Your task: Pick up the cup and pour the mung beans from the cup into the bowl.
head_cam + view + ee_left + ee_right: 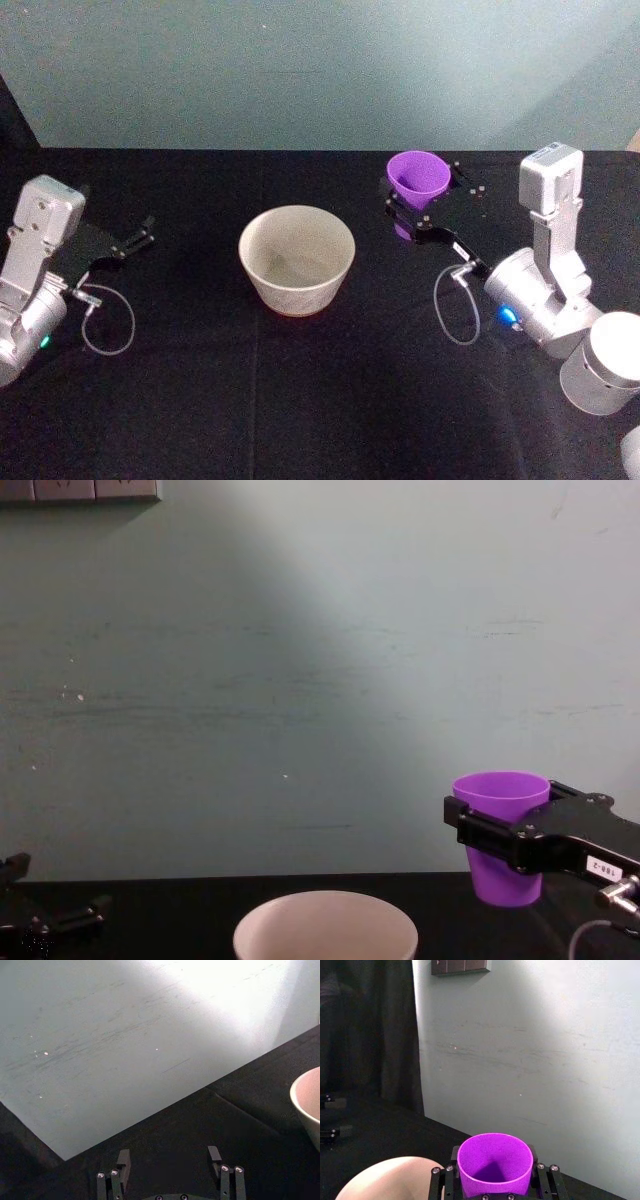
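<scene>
- The right claw (415, 207) grasps the purple cup (418, 177) upright, likely so nothing spills early.
- The cup is right of the cream bowl (297, 262), not touching it.
- The left claw (136, 240) is parked, released, at the bowl's left.

The left hand (169, 1161) pointed out across the black tabletop (165, 1125). Its two fingers (123, 1159) were spread apart, and bare tabletop was visible in the gap between them. Beyond the hand, the tabletop ran to a pale grey-green wall (125, 1035). The line where the tabletop met the wall crossed the frame on a slant. The wall carried faint scuff streaks and a few small white specks. The bowl (306, 1102) stood on the tabletop to one side of the hand, forward of the fingertips and apart from them. Part of its cream rim and wall was visible; the frame edge cut off the remainder.
</scene>
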Tool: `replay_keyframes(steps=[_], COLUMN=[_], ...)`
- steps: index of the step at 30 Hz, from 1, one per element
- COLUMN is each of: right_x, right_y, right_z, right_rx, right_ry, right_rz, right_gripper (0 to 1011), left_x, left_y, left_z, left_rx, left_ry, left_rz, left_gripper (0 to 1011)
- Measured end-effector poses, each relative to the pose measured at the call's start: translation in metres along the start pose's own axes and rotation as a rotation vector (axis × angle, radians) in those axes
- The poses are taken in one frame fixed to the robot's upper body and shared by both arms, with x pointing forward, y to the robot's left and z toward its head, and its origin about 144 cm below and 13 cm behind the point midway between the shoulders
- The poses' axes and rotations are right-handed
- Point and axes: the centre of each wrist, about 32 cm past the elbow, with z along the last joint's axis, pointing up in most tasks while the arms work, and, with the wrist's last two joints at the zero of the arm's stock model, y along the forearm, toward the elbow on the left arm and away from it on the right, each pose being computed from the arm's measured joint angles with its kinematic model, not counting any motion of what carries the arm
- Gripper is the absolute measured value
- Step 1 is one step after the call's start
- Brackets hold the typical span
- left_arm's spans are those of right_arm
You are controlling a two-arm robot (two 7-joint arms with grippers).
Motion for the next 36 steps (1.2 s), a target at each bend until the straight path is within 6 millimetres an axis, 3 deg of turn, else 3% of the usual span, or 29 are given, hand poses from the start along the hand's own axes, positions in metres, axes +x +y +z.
replay_keyframes(steps=[36], right_x=[0.0001], right_y=[0.0050], right_z=[0.0054], right_rx=[-0.011], right_ry=[-0.035], right_rz=[0.018], right_gripper=[754], left_x=[0.0000], left_y=[0.0000], left_z=[0.0000], left_rx=[0.000], left_ry=[0.000], left_rz=[0.000], left_gripper=[1000])
